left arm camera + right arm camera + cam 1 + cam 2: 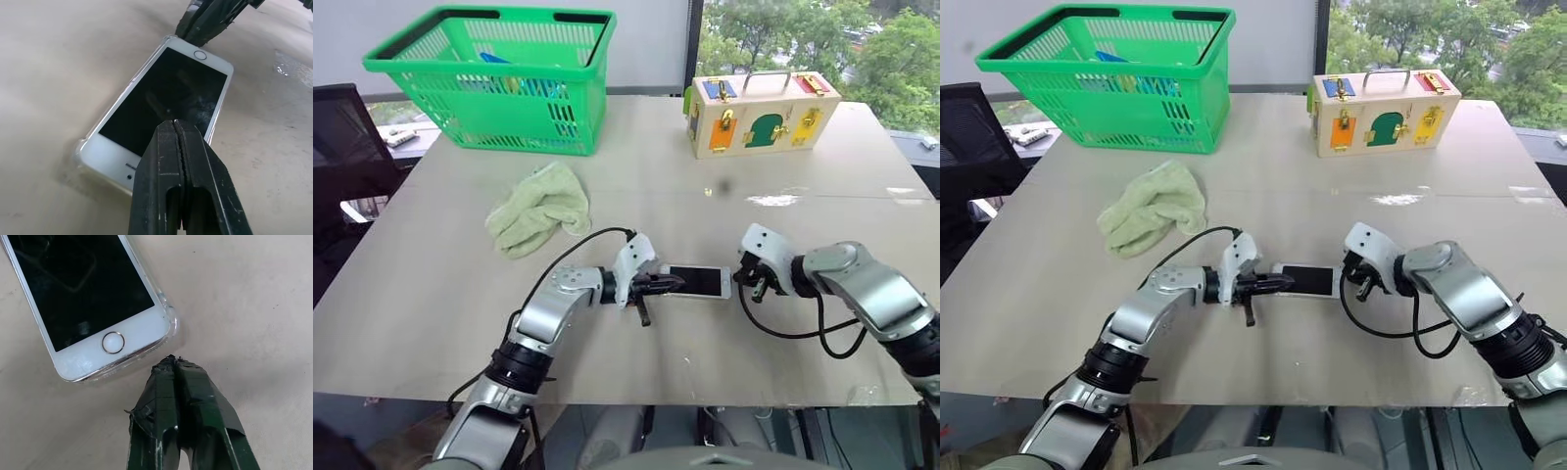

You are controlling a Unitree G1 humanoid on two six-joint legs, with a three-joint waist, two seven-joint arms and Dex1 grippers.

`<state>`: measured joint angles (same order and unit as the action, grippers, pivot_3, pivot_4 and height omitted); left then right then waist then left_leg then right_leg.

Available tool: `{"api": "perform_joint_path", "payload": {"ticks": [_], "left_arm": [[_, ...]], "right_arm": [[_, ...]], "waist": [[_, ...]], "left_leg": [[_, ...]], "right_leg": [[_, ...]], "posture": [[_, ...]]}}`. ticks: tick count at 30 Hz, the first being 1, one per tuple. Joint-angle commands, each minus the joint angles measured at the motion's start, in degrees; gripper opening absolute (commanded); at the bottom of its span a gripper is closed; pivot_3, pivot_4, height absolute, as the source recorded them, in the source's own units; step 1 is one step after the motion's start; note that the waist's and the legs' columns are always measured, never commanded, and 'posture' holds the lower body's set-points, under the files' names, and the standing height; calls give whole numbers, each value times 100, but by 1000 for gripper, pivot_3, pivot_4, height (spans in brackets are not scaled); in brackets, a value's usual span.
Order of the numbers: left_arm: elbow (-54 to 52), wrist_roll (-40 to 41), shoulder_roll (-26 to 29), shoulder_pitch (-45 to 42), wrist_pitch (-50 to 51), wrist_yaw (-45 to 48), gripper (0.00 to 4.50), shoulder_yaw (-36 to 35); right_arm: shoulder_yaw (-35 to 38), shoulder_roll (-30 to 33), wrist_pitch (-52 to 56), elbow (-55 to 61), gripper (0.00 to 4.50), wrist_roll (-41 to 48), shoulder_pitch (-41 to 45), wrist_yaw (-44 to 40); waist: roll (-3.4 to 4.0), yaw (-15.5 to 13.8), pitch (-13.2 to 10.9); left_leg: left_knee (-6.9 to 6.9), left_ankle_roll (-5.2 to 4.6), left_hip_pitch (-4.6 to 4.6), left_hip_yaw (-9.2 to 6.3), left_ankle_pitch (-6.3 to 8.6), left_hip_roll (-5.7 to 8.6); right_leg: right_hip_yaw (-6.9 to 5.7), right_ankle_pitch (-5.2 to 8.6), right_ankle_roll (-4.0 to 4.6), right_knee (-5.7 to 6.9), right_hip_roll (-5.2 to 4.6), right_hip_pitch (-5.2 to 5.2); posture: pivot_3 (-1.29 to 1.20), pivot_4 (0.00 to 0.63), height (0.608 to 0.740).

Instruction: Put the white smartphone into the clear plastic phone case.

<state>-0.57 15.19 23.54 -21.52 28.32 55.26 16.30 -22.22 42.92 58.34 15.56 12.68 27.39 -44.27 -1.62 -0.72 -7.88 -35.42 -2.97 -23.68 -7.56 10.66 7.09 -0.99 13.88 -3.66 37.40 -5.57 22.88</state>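
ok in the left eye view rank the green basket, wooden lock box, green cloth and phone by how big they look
1. green basket
2. wooden lock box
3. pale green cloth, not far behind the box
4. white smartphone
The phone looks smallest though nearest the camera.

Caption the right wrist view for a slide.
Shut right gripper beside the white smartphone, not yet fully seated in its clear case.

A green basket [499, 83] sits at eleven o'clock on the table [431, 284], a wooden latch box [762, 113] (colourful doors) at one, a pale green cloth [538, 208] nearer centre.
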Motion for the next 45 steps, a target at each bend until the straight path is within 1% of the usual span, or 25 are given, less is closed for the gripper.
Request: {"api": "perform_joint_path", "payload": {"ticks": [1, 3, 4, 5, 7, 10, 12, 15, 17, 20, 22, 27, 37, 41, 45], "left_arm": [[-83, 9, 0, -63, 17, 5, 0, -6], [-114, 16, 5, -38, 35, -2, 0, -7], [-134, 20, 2, -26, 48, -11, 0, -5], [-147, 26, -1, -19, 58, -17, 0, -5], [-157, 39, -6, -12, 72, -25, 0, -9], [-161, 55, -10, -11, 83, -32, 0, -4], [-154, 61, -19, -23, 88, -33, 0, 2], [-107, 59, -31, -58, 71, -15, 0, 12], [-68, 51, -41, -89, 54, -2, 0, 20], [-87, 53, -86, -189, 127, -34, 0, 41], [-105, 56, -123, -237, 171, -62, 0, 45], [-115, 49, -162, -248, 183, -90, 0, 42], [-90, 43, -193, -174, 123, -127, 0, 31], [-72, 41, -189, -130, 92, -142, 0, 23], [-72, 40, -179, -90, 69, -143, 0, 21]], "right_arm": [[492, -281, 80, -150, 21, 217, -435, 173], [1148, -332, 83, 202, 21, 459, -634, 199], [1456, -345, 114, 422, 21, 626, -753, 170], [1785, -365, 230, 666, 21, 842, -859, 141], [2233, -336, 357, 1104, 21, 1193, -1039, 59], [2576, -309, 623, 1556, 21, 1610, -1170, 39], [2595, -293, 765, 1746, 21, 1761, -1176, 95], [2405, -378, 869, 1811, 21, 1856, -1052, 240], [2119, -376, 906, 1783, 21, 1838, -986, 298], [1391, -203, 846, 1543, 21, 1536, -918, 342], [1090, -127, 863, 1377, 21, 1452, -854, 348], [322, 197, 759, 992, 21, 1150, -657, 228], [-656, 210, 628, 241, 21, 778, -322, -161], [-943, 146, 523, 46, 21, 603, -327, -320], [-1144, -36, 379, -304, 21, 364, -289, -398]], "waist": [[3, 17, -2], [13, 4, -11], [34, -6, -26], [49, -13, -38], [74, -37, -60], [84, -13, -66], [87, -2, -68], [88, -7, -69], [88, -9, -69], [88, -8, -69], [88, -9, -69], [85, -10, -67], [67, -9, -53], [60, -7, -38], [24, 3, 20]], "left_leg": [[0, 0, 0, 0, 0, -2], [3, 0, -1, 1, 0, -2], [3, 0, -6, 0, 0, -2], [4, 0, -12, 0, 0, -1], [6, -1, -21, -1, -1, 1], [11, -25, -54, 0, -16, 3], [10, -25, -66, 2, -16, 3], [10, -26, -69, 1, -16, 2], [9, -26, -71, 2, -16, 2], [9, -26, -75, 2, -17, 2], [7, -26, -85, 1, -17, 2], [4, -26, -83, 2, -17, 3], [5, -26, -57, 1, -16, 2], [16, -1, -4, -2, 0, -1], [23, -1, 9, -6, 1, -4]], "right_leg": [[0, 0, 0, 0, 1, 0], [1, 0, 0, 1, 1, 4], [1, -1, -1, 2, 2, 8], [1, -11, -19, 2, 1, 15], [1, -13, -20, 0, 0, 19], [3, -25, -1, 1, -1, 52], [3, -27, 1, 3, -1, 66], [3, -25, -1, 4, -1, 70], [3, -17, -15, 4, -1, 70], [2, -19, -12, 3, -2, 73], [0, -27, 1, 2, -2, 81], [-1, -27, 1, 0, -1, 79], [-2, -17, -15, 1, -1, 57], [-4, -10, -20, -17, -1, 4], [-8, -5, -11, -32, 4, -13]], "posture": [[0, 150, 740], [0, 150, 740], [0, 150, 740], [0, 150, 740], [0, 150, 740], [0, 150, 740], [0, 150, 740], [0, 150, 740], [0, 150, 740], [0, 150, 740], [0, 150, 740], [0, 150, 740], [0, 150, 740], [0, 150, 740], [0, 150, 740]]}}
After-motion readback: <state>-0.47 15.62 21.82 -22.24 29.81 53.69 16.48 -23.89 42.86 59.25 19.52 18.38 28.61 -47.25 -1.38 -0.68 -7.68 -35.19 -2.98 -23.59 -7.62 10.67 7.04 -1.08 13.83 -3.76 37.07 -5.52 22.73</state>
